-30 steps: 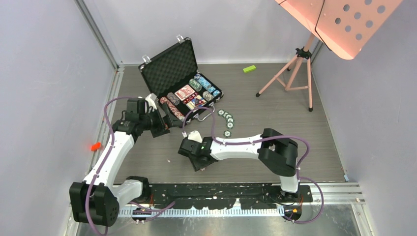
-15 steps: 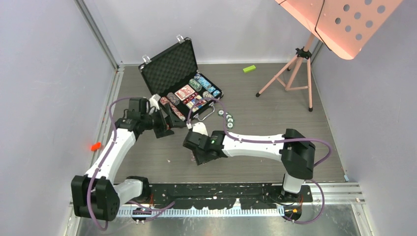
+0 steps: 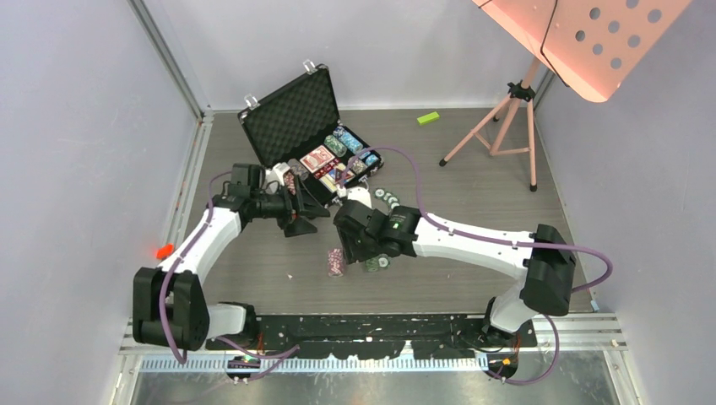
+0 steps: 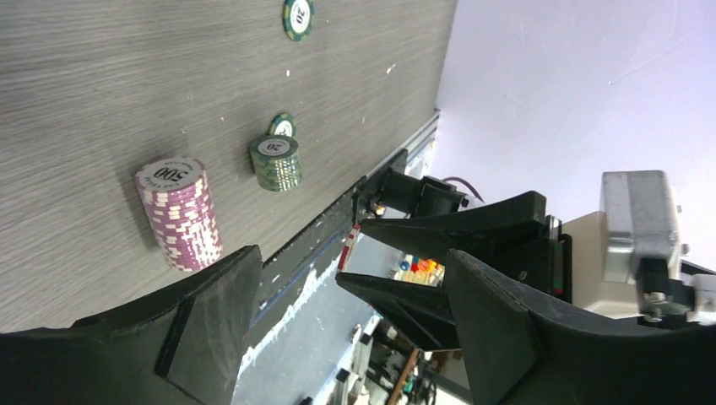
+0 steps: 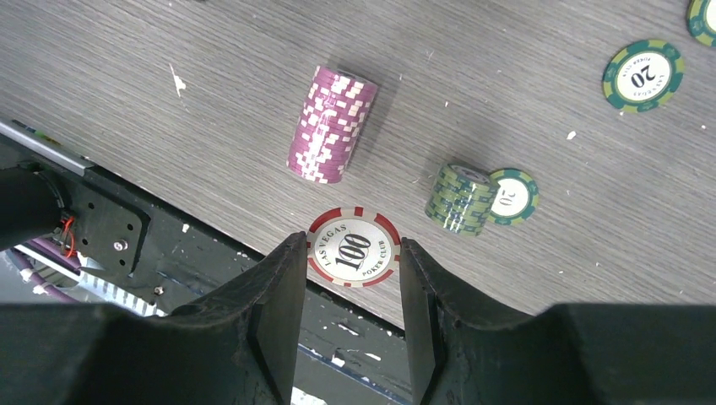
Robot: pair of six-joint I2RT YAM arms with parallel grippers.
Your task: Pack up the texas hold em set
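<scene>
case: the open black case [image 3: 291,116] sits toward the far left of the surface [image 3: 473,219], lid tipped up and back so the foam lining faces the arms
inside the case: rows of chips [image 3: 353,148] packed in on edge, with the red-patterned cards [image 3: 318,158] in a slot between them
right hand: the right hand [image 5: 351,251] is pinching one red chip [image 5: 353,258] by its rim, "100" face turned straight at the wrist camera, held up off the surface a bit in front of the case
left hand: the left hand [image 4: 350,278] is spread wide with nothing in it, hanging right by the near left corner of the case, fingers pointing across toward the right hand
purple stack: a tall purple stack [image 5: 331,125] marked 500 on top stands upright on the surface, close to the front rail and pretty much under the right hand
green stack: a short green stack [image 5: 460,198] stands near the purple one, not touching it, and a flat green chip [image 5: 512,197] lies right against its side
loose chips: a few more loose green chips [image 3: 389,201] marked 20 lie flat on the surface between the case and the right arm
other stuff: a small green block [image 3: 428,118] sits at the far edge to the right of the case, and a pink stand [image 3: 507,126] is over in the far right corner
</scene>
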